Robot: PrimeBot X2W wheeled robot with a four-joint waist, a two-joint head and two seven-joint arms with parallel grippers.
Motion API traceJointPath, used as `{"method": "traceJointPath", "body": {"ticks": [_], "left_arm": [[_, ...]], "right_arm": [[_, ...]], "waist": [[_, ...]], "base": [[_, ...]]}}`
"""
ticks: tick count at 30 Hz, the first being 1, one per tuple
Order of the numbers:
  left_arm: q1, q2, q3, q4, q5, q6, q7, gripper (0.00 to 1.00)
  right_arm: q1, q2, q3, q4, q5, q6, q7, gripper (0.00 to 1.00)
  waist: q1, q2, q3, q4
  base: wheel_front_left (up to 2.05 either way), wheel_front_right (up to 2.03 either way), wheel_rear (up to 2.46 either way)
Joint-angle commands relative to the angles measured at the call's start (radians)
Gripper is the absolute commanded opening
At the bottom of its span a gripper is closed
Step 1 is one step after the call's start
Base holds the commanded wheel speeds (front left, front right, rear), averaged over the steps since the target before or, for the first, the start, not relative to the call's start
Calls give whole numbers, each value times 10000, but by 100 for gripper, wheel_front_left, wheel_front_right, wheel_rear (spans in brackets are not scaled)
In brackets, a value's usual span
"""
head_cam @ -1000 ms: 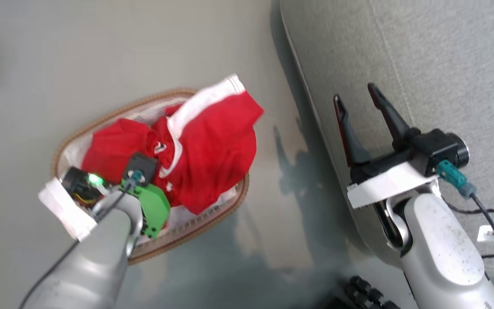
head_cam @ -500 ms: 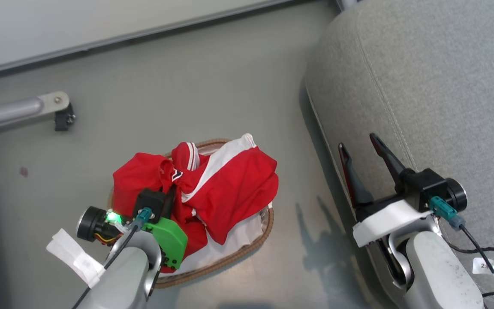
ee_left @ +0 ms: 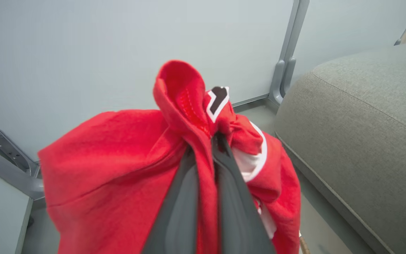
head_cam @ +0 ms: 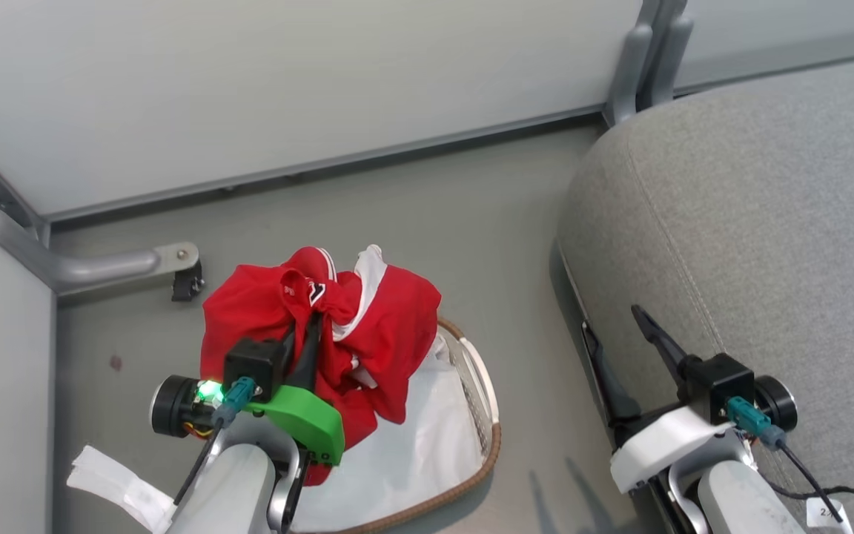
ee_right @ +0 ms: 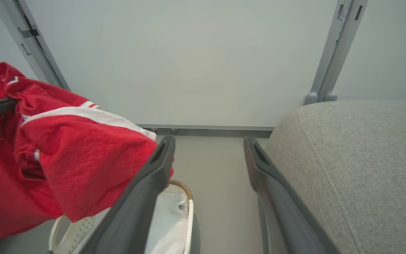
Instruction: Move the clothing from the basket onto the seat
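Lifting bright red white-striped sports garment (head_cam: 386,326) out of white perforated woven-rimmed basket (head_cam: 491,437), where it lay second ago: our left gripper (head_cam: 313,315) pinches bunched fabric, right gripper (head_cam: 611,319) spread beside grey upholstered seat cushion (head_cam: 768,245). Carry across remains.

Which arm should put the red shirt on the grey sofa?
Left. The left tool is shut on the bright red white-striped garment, above the white woven-rimmed basket. The right tool hangs open, empty, beside the grey fabric seat cushion.

The right gripper (ee_right: 209,141) holds its fingers spread apart. The clothing (ee_right: 69,158) hangs above the basket (ee_right: 190,215). The seat (ee_right: 347,158) lies just beside one finger.
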Motion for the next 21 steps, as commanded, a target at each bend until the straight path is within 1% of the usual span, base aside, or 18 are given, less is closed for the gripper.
{"method": "traceJointPath", "body": {"ticks": [1,9,14,21], "left_arm": [[195,-71,124,-202,-101,-85,-12,0],[312,-197,71,-1108,-492,-174,-12,0],[310,-201,-321,-1661,-1064,52,-12,0],[258,-200,-657,-1799,-1282,300,-13,0]], "right_arm": [[252,-41,32,48,21,-7,-45,100],[736,-39,254,188,60,-7,-45,100],[901,-39,394,271,80,-7,-45,100],[980,-36,721,334,138,-7,-45,100]], "waist": [[1,0,-622,192],[1,0,-1150,191],[1,0,-1313,185],[1,0,-1337,189]], "base": [[0,0,0],[0,0,0],[0,0,0],[0,0,0]]}}
